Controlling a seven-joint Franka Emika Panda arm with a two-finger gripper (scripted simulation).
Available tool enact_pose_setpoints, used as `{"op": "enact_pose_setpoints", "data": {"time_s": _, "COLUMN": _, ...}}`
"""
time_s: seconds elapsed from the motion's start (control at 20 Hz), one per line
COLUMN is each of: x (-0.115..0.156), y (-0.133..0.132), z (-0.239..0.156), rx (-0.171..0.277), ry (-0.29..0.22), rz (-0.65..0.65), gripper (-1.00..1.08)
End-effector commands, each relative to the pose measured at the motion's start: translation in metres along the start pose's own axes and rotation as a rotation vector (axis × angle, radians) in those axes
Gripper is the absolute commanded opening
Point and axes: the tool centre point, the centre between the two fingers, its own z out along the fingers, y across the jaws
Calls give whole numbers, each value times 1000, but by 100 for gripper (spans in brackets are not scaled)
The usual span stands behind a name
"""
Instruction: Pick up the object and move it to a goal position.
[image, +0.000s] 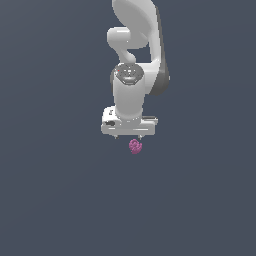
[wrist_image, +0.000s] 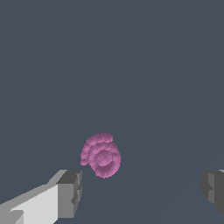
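Observation:
The object (image: 135, 146) is a small magenta-pink lumpy blob lying on the flat grey surface just below the white gripper (image: 129, 136) in the exterior view. In the wrist view the object (wrist_image: 101, 155) lies beyond the fingertips, nearer to one grey finger (wrist_image: 70, 192) than to the other. My gripper (wrist_image: 142, 190) is open wide and holds nothing. The fingers stand apart from the object and do not touch it.
The white arm (image: 135, 65) rises behind the gripper in the exterior view. Plain dark grey ground (image: 60, 190) lies all around the object.

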Motion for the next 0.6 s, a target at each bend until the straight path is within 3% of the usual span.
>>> {"op": "enact_pose_setpoints", "data": {"time_s": 0.0, "x": 0, "y": 0, "z": 0, "rx": 0, "ry": 0, "rz": 0, "gripper": 100}}
{"op": "enact_pose_setpoints", "data": {"time_s": 0.55, "x": 6, "y": 38, "z": -5, "rx": -24, "ry": 23, "rz": 34, "gripper": 100}}
